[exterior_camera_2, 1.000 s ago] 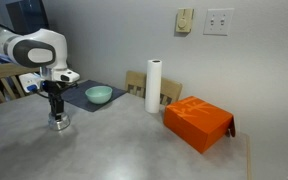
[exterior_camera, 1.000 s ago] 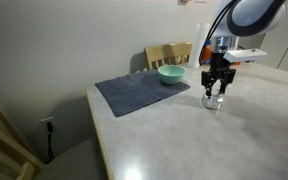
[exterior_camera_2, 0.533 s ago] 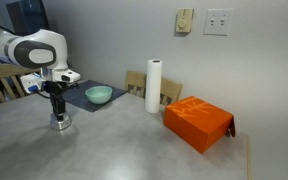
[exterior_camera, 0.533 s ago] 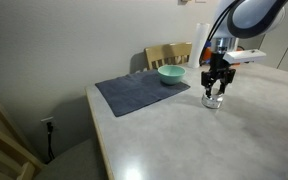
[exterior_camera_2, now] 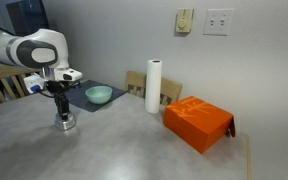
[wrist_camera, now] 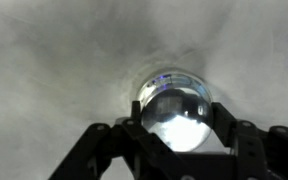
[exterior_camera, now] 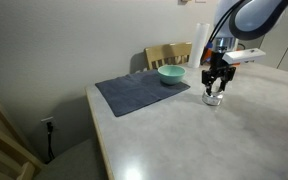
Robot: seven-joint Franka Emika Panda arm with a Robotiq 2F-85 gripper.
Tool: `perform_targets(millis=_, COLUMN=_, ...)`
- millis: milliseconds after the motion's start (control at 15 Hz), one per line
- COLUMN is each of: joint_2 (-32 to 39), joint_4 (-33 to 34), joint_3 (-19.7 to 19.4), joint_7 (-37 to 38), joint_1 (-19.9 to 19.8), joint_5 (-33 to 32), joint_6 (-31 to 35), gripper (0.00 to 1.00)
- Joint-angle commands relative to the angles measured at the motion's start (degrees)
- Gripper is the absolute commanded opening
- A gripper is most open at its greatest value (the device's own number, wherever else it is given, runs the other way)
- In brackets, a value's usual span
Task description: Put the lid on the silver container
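Our gripper (wrist_camera: 179, 128) hung straight down over the silver container (wrist_camera: 174, 103), its fingers flanking the shiny round top in the wrist view. We could not tell whether they pinched it or only bracketed it, nor tell the lid apart from the pot. In an exterior view the gripper (exterior_camera_2: 63, 108) and container (exterior_camera_2: 65, 124) sat slightly nearer the orange box (exterior_camera_2: 197, 122) than half a second before. We judged this a small sideways adjustment, with seating nearly done. The container stood on bare table (exterior_camera: 184, 140), beside the dark mat (exterior_camera: 134, 93) holding the teal bowl (exterior_camera: 171, 74). The box and paper towel roll (exterior_camera_2: 154, 86) were close together, and upward room was free.
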Motion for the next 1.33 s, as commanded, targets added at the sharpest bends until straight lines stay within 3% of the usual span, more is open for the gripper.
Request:
perform_targets(millis=0, joint_2=2.44, joint_4=0.47, joint_3=-1.43, joint_7=1.56, joint_1=0.88, joint_5=-1.43, joint_6=1.45, gripper=0.6)
perform_targets(millis=67, joint_2=2.37, joint_4=0.43, joint_3=-1.4, joint_7=1.66, joint_1=0.9, joint_5=-1.41, joint_6=1.39, gripper=0.85)
perform_targets(millis=200, joint_2=2.37, joint_4=0.24, joint_3=-1.49, joint_7=1.92, joint_1=1.09, joint_5=-1.69, joint_6=1.52, gripper=0.98)
perform_targets(millis=733, joint_2=-0.28, joint_4=-2.69, joint_3=-2.44, joint_7=4.08, joint_1=3.69, joint_5=-4.27, joint_6=4.79, gripper=1.0)
perform_targets(millis=1267, joint_2=-7.93, joint_4=-7.13, joint_3=-6.66, joint_7=18.21, joint_1=9.79, joint_5=-17.56, joint_6=6.64, gripper=1.0)
